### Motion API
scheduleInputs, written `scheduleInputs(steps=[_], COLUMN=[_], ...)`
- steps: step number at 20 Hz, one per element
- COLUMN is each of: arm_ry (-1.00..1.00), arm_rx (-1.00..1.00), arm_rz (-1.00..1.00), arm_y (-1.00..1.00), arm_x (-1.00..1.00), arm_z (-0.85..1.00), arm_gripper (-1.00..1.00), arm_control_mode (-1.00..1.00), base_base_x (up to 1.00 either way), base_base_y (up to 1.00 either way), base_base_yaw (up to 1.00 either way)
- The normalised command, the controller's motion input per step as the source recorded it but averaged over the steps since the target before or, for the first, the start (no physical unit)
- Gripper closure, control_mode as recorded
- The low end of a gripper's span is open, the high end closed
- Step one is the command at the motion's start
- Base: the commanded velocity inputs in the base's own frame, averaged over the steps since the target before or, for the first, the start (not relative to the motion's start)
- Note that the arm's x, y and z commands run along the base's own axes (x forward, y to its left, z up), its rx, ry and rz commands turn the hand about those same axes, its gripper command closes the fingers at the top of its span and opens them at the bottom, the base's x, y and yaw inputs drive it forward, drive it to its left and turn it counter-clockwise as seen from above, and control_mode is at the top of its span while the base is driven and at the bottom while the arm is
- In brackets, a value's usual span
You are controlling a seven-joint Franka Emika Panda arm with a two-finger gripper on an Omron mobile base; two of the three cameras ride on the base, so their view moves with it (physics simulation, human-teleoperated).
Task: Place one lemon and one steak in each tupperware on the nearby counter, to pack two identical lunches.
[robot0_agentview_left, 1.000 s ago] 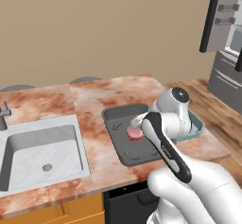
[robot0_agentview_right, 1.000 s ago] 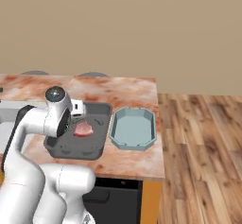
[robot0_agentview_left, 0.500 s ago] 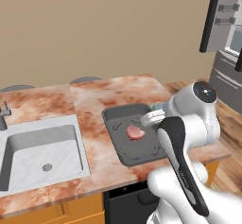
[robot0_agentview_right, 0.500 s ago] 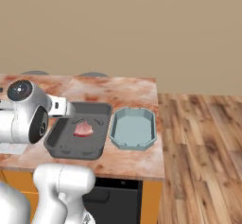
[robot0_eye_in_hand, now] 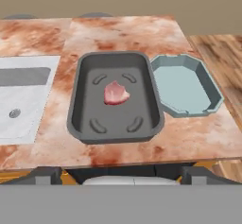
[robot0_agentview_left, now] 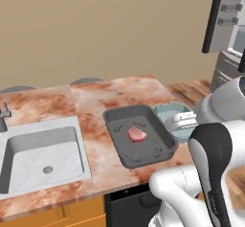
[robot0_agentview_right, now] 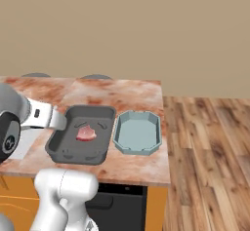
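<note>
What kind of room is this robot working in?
Most likely a home kitchen, computer-rendered: a marbled stone counter with a sink set into it, orange cabinet fronts below, and a raw steak lying in a dark grey tupperware.

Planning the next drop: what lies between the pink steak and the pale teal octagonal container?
Hand view: only the dark grey tupperware's floor and right wall separate the steak from the teal container, which stands against it.

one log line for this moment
steak: in dark grey tupperware | teal tupperware: empty | gripper: state unclear
</note>
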Motion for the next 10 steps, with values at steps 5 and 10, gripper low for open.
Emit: scheduleInputs(steps=[5,10], arm_ry=[0.09,0.03], arm_rx=[0.00,0.00], arm_rz=[0.04,0.01], arm_y=[0.00,-0.01], arm_x=[-0.89,-0.04], arm_z=[-0.04,0.00], arm_gripper=[-1.00,-1.00], arm_control_mode=[-1.00,1.00], base_base_x=[0.00,0.12], base_base_y=[0.00,-0.64], base_base_yaw=[0.00,0.00])
